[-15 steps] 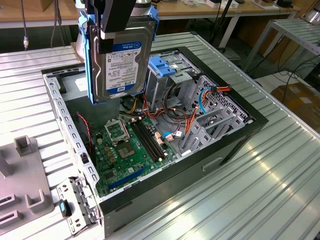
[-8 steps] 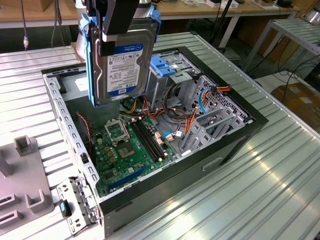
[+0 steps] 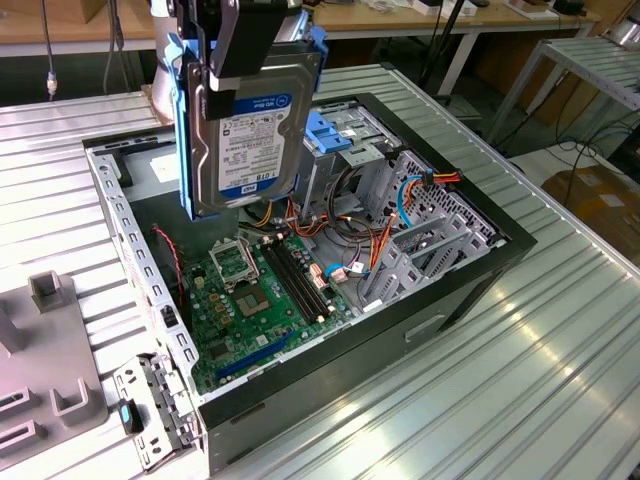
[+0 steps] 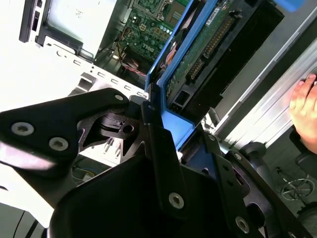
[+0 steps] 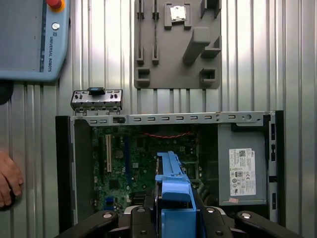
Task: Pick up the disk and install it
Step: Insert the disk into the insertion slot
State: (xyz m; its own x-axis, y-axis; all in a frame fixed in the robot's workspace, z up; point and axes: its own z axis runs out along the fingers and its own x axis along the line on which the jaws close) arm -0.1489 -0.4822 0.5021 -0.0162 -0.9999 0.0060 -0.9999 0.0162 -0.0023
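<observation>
- Right now the claw (image 3: 243, 48) is clamped tight on the disk (image 3: 252, 135), pinching it across its flat faces at the upper end.
- The disk hangs on edge, label facing outward, lifted clear above the open computer case (image 3: 350, 375). I'd guess it is held that way to suit a narrow bay.
- Below it lies the green circuit board (image 3: 250, 300), and the metal drive cage (image 3: 350, 170) stands just beside it.
- A person's hand (image 5: 7, 181) rests on the ribbed table (image 3: 520, 380), apart from the case.

Ribbed metal table (image 3: 560, 330) — wooden workbench (image 3: 400, 18) behind, cardboard box (image 3: 600, 195) on the floor.
</observation>
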